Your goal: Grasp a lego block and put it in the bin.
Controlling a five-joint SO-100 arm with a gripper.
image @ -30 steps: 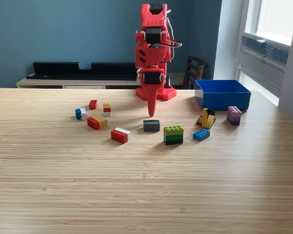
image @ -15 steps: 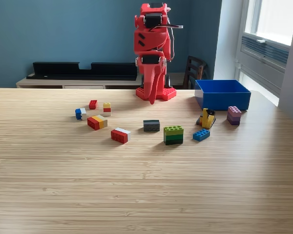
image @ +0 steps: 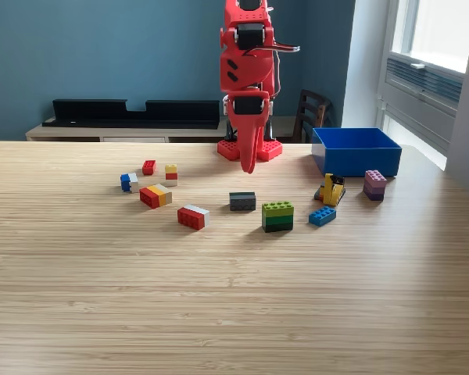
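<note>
The arm (image: 248,78) is red plastic throughout, built of chunky printed segments stacked above a flat red base (image: 250,149). Black servo blocks sit set into the red shells: one just above the base's upper segments, another higher up near the top. Dark slots mark the side of the middle segment. Thin cables loop out from the upper part toward the exterior view's right. Below the lower servo the gripper (image: 248,166) tapers to a narrow red point.
</note>
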